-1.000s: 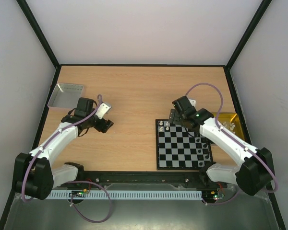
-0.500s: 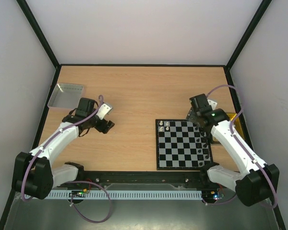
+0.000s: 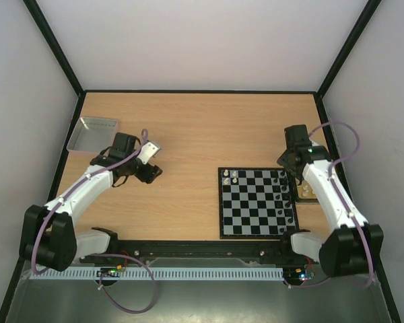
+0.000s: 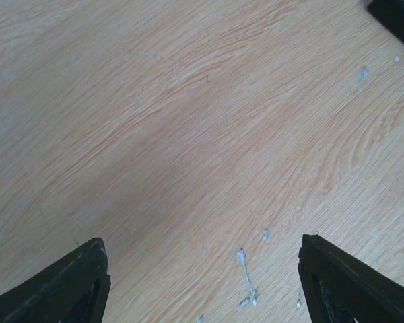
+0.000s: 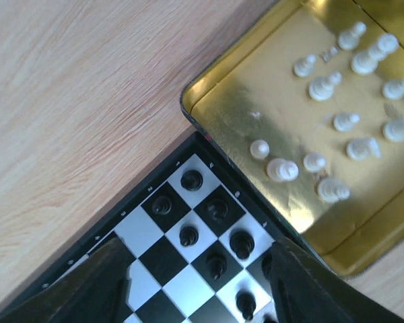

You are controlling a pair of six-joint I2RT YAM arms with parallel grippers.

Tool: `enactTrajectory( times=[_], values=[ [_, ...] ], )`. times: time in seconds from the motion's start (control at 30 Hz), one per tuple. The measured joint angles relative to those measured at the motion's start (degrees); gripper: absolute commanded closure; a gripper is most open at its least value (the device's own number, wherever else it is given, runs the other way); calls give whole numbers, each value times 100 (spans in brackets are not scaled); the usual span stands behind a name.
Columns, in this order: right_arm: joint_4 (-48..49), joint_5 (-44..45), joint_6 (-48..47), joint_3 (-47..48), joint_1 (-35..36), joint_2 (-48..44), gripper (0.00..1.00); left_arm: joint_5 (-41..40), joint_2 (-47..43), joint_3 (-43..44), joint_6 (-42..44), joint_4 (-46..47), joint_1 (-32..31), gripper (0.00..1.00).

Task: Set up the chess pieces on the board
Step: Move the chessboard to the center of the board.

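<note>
The board (image 3: 252,210) lies at the right of the table. Four white chess pieces (image 3: 231,177) stand at its far left corner, and several black ones (image 3: 283,194) line its right side. My right gripper (image 3: 291,166) hovers open over the board's far right corner. In the right wrist view, the right gripper (image 5: 202,266) has black pieces (image 5: 188,235) on the board (image 5: 143,230) between its fingers, untouched. Several white pieces (image 5: 281,169) lie in the yellow tray (image 5: 256,87) beside that corner. My left gripper (image 3: 147,173) (image 4: 203,245) is open over bare wood, holding nothing.
A grey metal tray (image 3: 92,132) sits at the far left corner of the table. The yellow tray (image 3: 308,192) is mostly hidden under the right arm in the top view. Black-framed walls enclose the table on three sides.
The right arm has swung right, from over the board's far left corner to its far right corner beside the yellow tray. The left arm has shifted slightly.
</note>
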Motion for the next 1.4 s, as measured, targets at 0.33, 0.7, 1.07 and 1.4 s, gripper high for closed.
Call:
enactTrajectory(
  times=[0.33, 0.7, 1.07, 1.4],
  values=[
    [-573, 166, 835, -284, -4, -1530, 57, -9, 271, 297, 7, -94, -608, 35],
    [-1342, 345, 1742, -839, -20, -2343, 90, -15, 1456, 1718, 275, -564, -1073, 42],
    [-2090, 590, 2583, -844, -26, -2861, 98, 26, 2297, 2083, 223, -529, -1711, 44],
    [-1923, 640, 2446, -741, -225, -1871, 97, 42, 2907, 3010, 234, -691, -1759, 59]
  ],
)
